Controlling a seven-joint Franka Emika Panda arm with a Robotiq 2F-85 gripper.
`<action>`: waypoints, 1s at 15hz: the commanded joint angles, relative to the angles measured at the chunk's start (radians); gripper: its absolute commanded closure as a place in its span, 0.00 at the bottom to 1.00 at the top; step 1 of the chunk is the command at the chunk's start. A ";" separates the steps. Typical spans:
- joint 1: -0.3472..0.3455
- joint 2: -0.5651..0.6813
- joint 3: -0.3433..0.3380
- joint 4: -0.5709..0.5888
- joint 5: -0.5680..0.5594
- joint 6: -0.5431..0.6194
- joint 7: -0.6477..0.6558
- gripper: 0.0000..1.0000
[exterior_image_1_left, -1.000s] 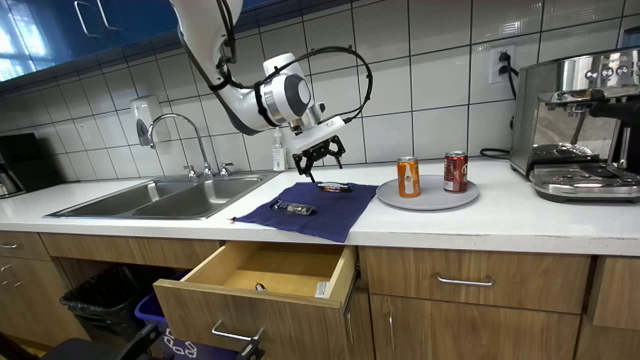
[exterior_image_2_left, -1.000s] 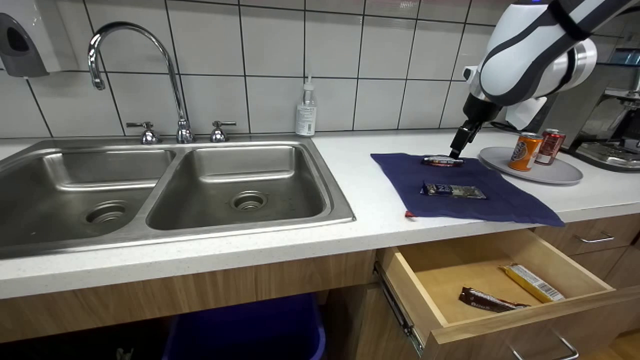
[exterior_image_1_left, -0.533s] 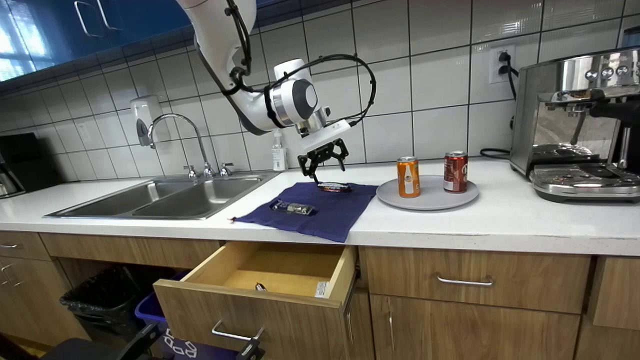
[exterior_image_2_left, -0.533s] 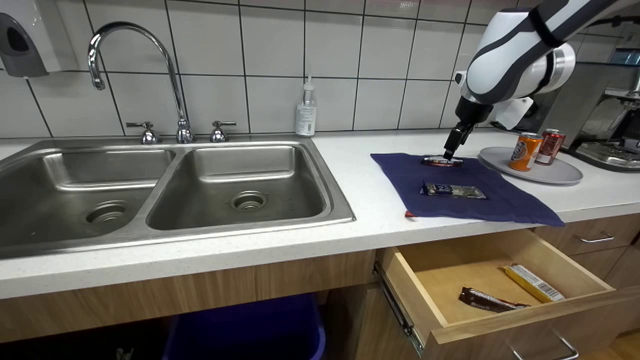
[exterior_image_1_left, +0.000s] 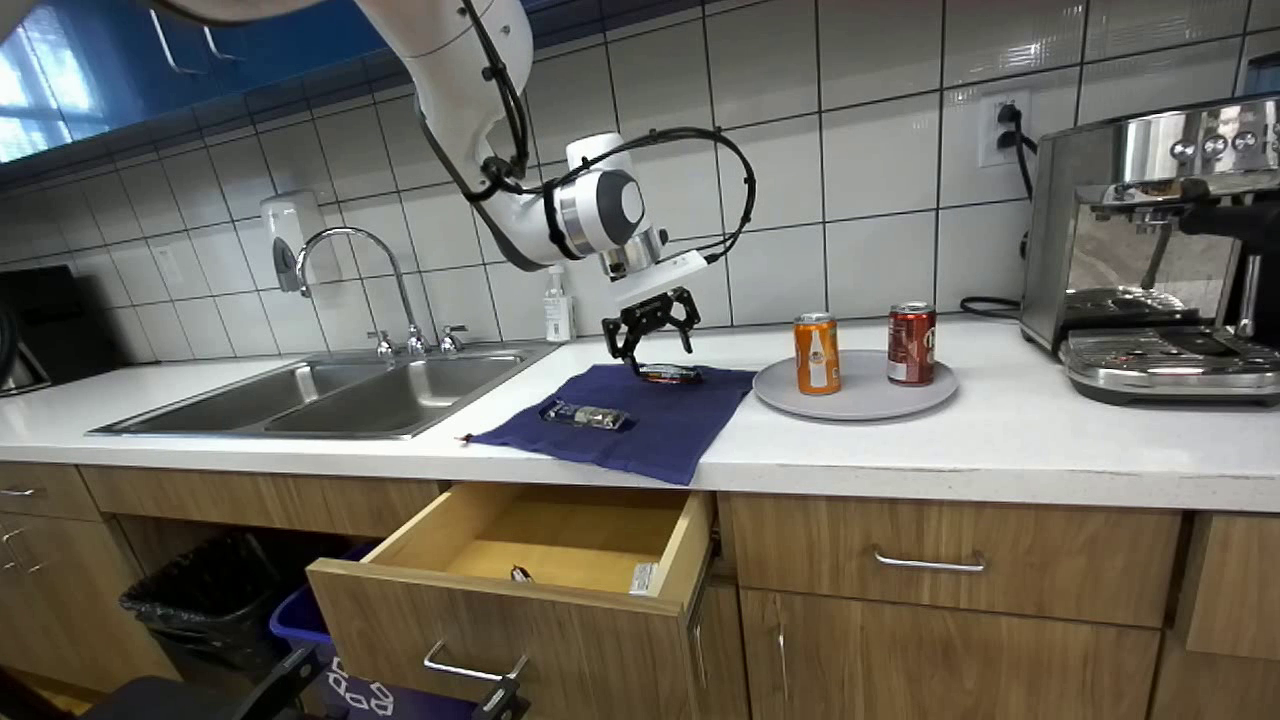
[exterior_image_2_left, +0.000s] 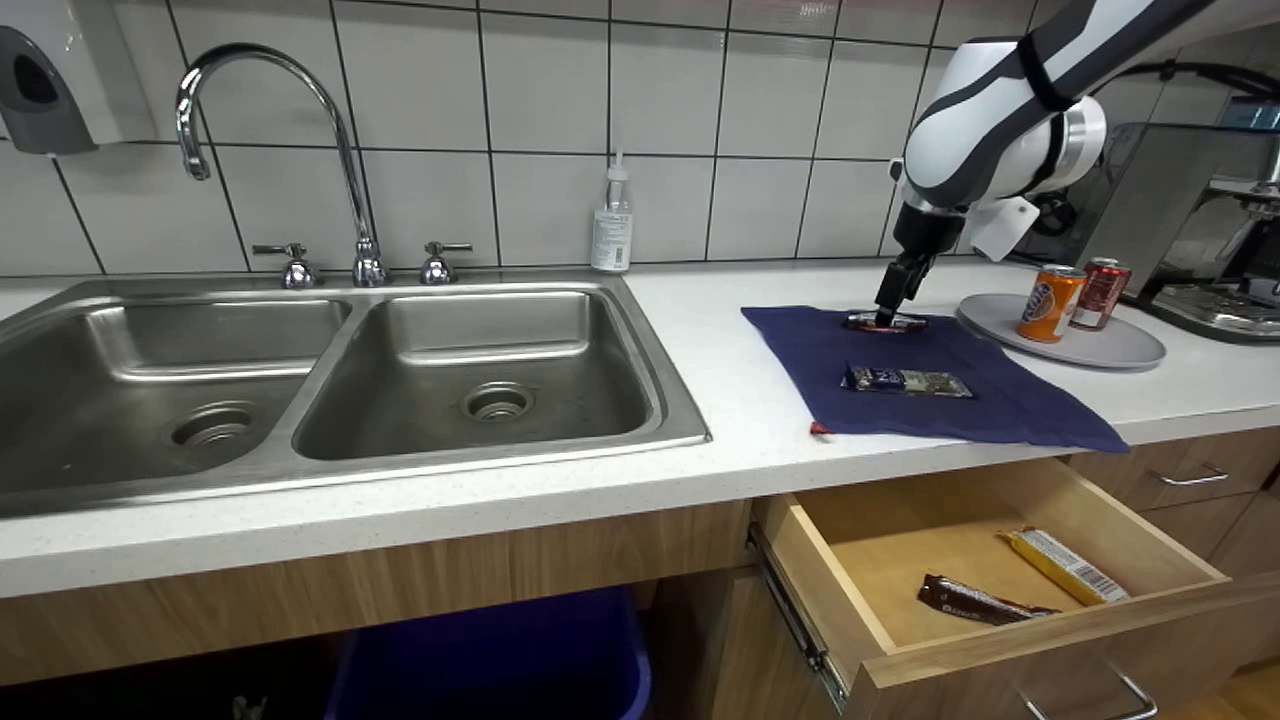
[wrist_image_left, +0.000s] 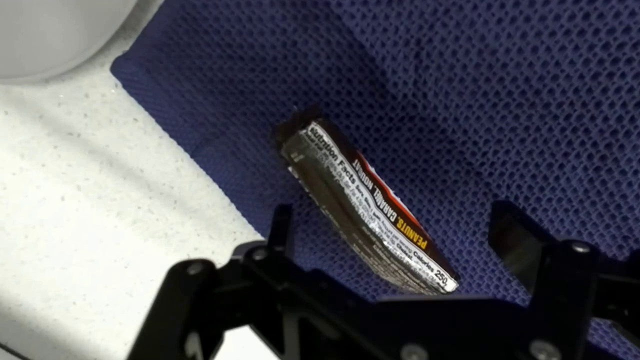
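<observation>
Brown-wrapped bar (wrist_image_left: 367, 211) lies between spread fingers (wrist_image_left: 520, 242).

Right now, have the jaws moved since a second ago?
Yes: in an exterior view, the jaws moved left and slightly down, against the unmoved bar nearest them.

Jaws nearer the candy bar (wrist_image_left: 367, 214)

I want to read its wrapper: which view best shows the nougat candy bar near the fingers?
The wrist view: the nougat candy bar appears large, with "Nutrition Facts" and "PEANUTS, CARAMEL, NOUGAT" legible. Both exterior views show it small on the navy cloth, print unreadable; in an exterior view the fingers hide part.
</observation>
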 joint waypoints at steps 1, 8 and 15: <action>-0.009 0.065 0.017 0.120 0.030 -0.088 -0.048 0.00; -0.003 0.132 0.018 0.229 0.040 -0.162 -0.051 0.00; 0.003 0.177 0.023 0.310 0.049 -0.220 -0.053 0.00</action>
